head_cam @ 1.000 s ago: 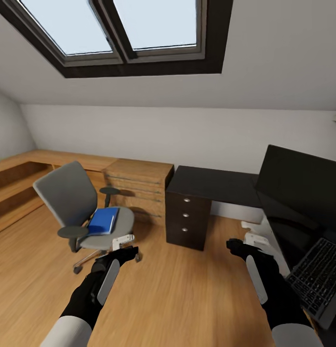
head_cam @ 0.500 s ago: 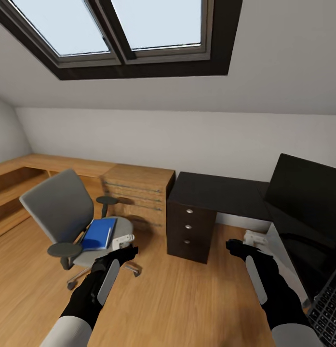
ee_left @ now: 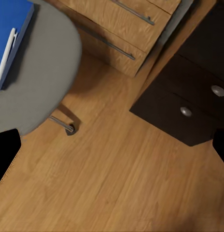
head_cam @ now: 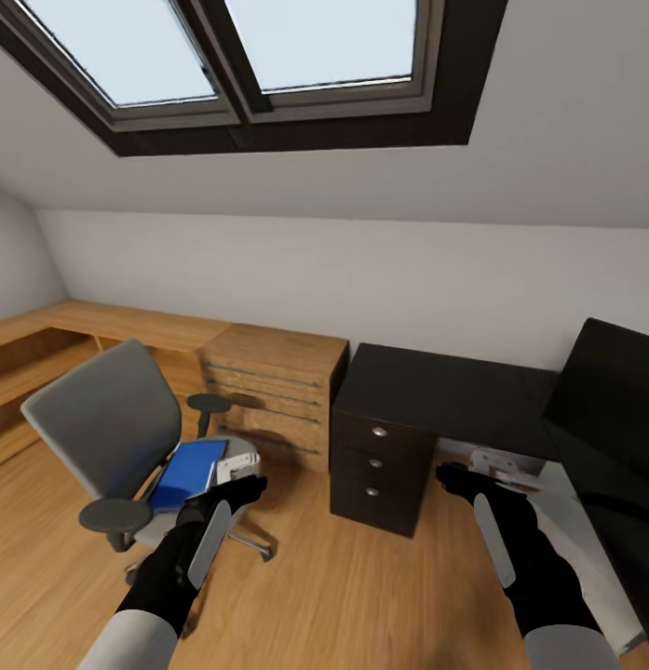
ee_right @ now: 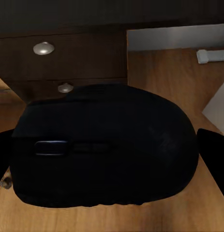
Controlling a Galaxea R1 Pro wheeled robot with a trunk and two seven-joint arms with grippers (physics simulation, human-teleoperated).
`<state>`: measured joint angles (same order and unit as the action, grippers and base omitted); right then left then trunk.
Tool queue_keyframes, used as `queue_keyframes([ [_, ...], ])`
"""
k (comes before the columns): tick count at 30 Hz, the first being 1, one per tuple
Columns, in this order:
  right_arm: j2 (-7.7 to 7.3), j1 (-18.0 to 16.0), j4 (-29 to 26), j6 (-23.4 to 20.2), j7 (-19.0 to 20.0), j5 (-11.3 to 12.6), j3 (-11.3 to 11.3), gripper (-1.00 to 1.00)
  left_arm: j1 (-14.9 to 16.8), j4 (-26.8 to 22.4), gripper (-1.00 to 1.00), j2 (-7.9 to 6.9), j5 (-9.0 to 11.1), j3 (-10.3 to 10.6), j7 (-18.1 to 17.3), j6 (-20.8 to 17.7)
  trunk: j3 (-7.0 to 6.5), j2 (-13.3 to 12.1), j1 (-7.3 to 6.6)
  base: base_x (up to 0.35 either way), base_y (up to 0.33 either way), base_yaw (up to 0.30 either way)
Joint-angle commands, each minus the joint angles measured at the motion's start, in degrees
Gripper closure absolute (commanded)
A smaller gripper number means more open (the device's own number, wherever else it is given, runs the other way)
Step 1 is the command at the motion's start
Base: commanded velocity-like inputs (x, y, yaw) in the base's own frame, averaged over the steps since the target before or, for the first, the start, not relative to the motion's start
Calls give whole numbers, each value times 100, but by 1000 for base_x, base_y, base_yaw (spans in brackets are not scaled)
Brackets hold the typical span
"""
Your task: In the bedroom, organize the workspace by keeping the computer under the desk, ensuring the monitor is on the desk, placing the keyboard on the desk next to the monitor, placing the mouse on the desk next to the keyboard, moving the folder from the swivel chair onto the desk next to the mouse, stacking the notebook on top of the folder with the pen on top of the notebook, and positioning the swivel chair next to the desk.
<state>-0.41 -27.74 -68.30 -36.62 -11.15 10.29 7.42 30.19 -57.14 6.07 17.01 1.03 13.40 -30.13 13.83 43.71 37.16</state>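
The swivel chair (head_cam: 105, 419) stands at the left on the wood floor, and the blue folder (head_cam: 186, 462) lies on its grey seat (ee_left: 42, 63). My left gripper (head_cam: 238, 486) hovers in front of the seat, open and empty, with the folder (ee_left: 10, 29) off to one side. My right gripper (head_cam: 454, 476) is shut on the black mouse (ee_right: 102, 150), held in the air before the desk's drawers (head_cam: 380, 461). The black-topped desk (head_cam: 445, 391) runs to the right, where part of the monitor (head_cam: 613, 400) stands. The pen lies on the folder; keyboard, notebook and computer are out of view.
A low wooden shelf unit (head_cam: 273, 372) with drawers stands between the chair and the desk. Its wooden top runs on along the left wall (head_cam: 45, 326). Overhead is a dark-framed skylight (head_cam: 240, 65). Bare wood floor (head_cam: 352, 596) lies between my arms.
The camera has turned left and moved nearer: the desk and monitor slid right, and the keyboard and most of the monitor left the right edge. Both grippers keep their places and states.
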Motion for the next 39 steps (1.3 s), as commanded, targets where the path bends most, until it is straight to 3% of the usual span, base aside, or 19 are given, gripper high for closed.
queue_keyframes([
  [1,-3,-3,-9,-21,-46,61,-4,100,5,-3,-100,1,62,11,53,-18,9,6,5,329,0,260],
  [16,-3,-3,7,-21,-54,43,-186,100,5,1,-100,17,66,18,49,-28,9,6,5,329,0,276],
  [33,-7,-3,27,-21,-49,42,-198,100,5,168,-100,41,57,41,53,-13,9,6,5,330,-33,264],
  [36,-10,-3,41,-21,-37,43,-198,100,5,168,-100,43,54,154,61,88,9,6,5,330,-117,40],
  [37,-15,-3,116,-19,-32,37,-198,100,3,166,-100,39,50,383,64,330,9,6,5,330,-68,12],
  [39,-18,-3,219,-2,-30,31,-207,100,-49,152,-100,37,49,546,65,589,9,6,5,330,-45,8],
])
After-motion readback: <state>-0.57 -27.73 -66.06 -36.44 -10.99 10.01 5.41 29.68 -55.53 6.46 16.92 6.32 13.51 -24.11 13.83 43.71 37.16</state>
